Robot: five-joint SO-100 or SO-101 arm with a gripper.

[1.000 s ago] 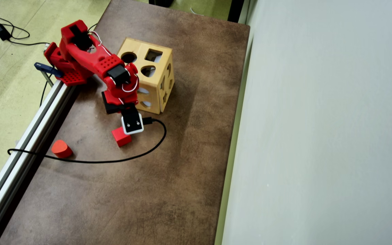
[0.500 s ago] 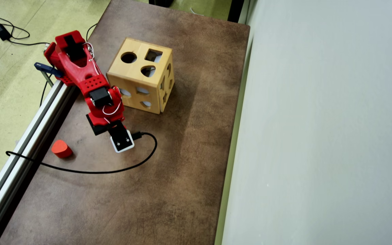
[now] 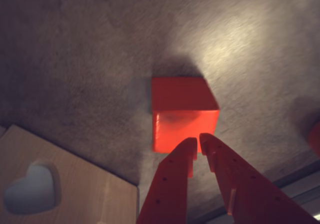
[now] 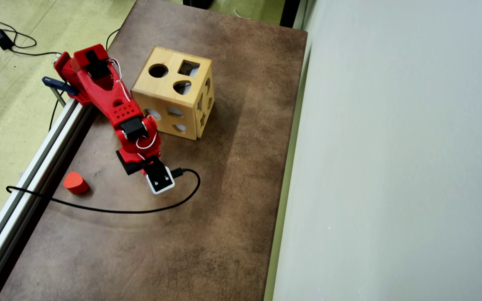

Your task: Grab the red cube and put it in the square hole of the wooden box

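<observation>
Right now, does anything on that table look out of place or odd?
Nothing is broken or spilled. One stray red piece with a rounded end lies alone near the table's rail, apart from the wooden box. A black cable loops loosely across the tabletop. The red cube sits squarely before the end effector.

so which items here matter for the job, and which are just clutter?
Job:
- red cube, on the table in front of the gripper
- wooden box with shaped holes; square hole on top

Clutter:
- small red rounded block
- black cable
</observation>
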